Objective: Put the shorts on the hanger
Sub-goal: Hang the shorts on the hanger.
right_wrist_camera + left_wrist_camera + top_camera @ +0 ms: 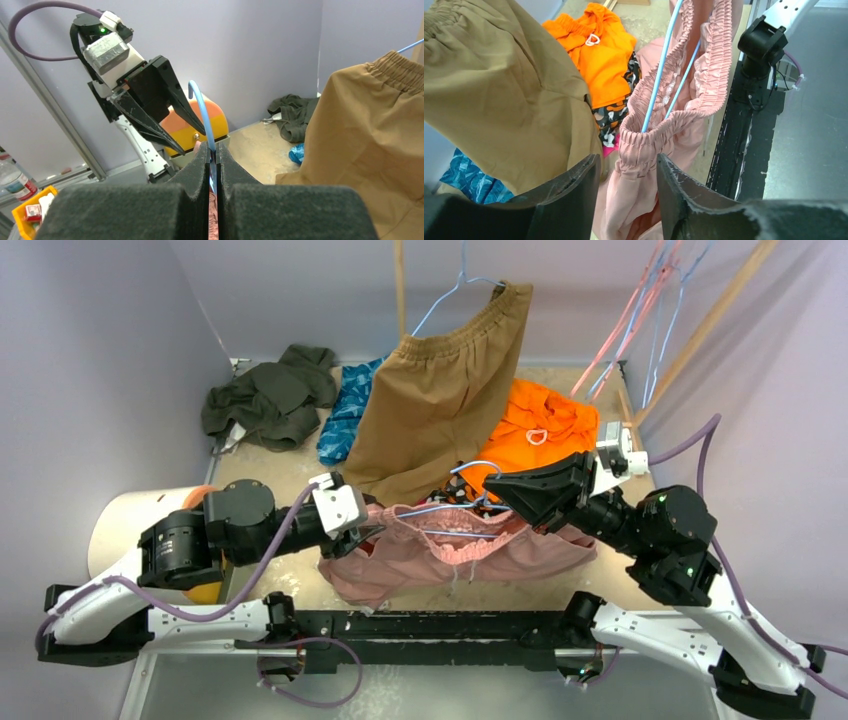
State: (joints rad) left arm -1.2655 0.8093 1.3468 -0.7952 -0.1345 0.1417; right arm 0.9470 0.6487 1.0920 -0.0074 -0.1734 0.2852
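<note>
Pink shorts [450, 560] look soft and limp, so I'd take the waistband [644, 136] at nine o'clock with my partly open left fingers [569, 200]; right fingers [180, 200] pinch the stiff hanger [658, 75].

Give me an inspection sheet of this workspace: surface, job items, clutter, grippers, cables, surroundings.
Surface: beige table, worn, mostly covered with clothes.
Job's things: pink shorts at the near edge, between the grippers; light-blue hanger threaded into their waistband.
Clutter: tan-brown shorts hanging up, orange garment, dark green garment, blue patterned cloth.
Grippers: left gripper open, straddling the waistband's end; right gripper shut on the hanger below its hook.
Cables: purple cable on each arm.
Surroundings: lilac walls, pink wire hangers and wooden poles at the back.
</note>
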